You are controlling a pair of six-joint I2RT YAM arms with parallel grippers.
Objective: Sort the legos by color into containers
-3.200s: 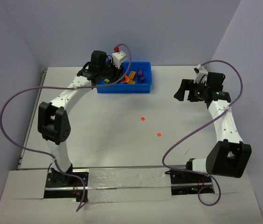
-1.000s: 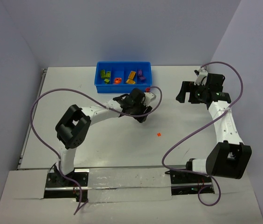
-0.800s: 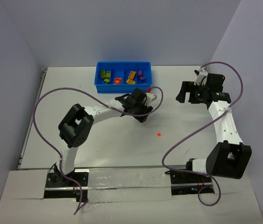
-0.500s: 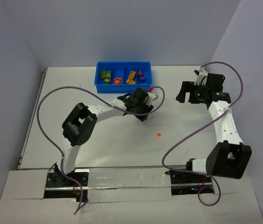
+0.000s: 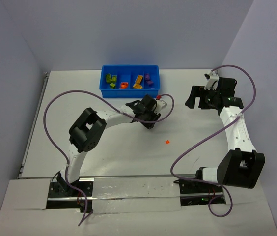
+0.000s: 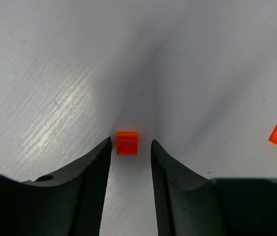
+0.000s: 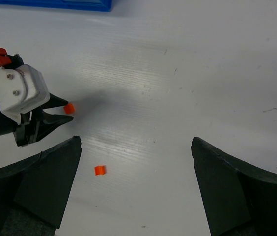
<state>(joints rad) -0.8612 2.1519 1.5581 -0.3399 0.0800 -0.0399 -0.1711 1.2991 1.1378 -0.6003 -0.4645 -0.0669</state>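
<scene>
A tiny orange-red lego (image 6: 127,142) lies on the white table between the tips of my left gripper (image 6: 131,142). The jaws stand narrowly open, with a thin gap on each side of the brick. From above, the left gripper (image 5: 150,123) covers that brick. A second orange-red lego (image 5: 167,141) lies loose to its right. The blue bin (image 5: 130,91) at the back holds olive-green (image 5: 111,78), orange-red (image 5: 124,84), yellow-orange (image 5: 138,80) and purple legos (image 5: 149,78) in separate containers. My right gripper (image 7: 136,141) hangs wide open and empty above the table at the right.
The left arm's purple cable (image 5: 55,105) loops over the table's left side. The right arm's cable (image 5: 197,145) arcs over the right side. The right wrist view shows the left gripper's white camera block (image 7: 20,91) and the loose lego (image 7: 99,170).
The left gripper came from the bin down over the orange-red lego. Over the last second its jaws narrowed around the brick. The right arm has not moved.
</scene>
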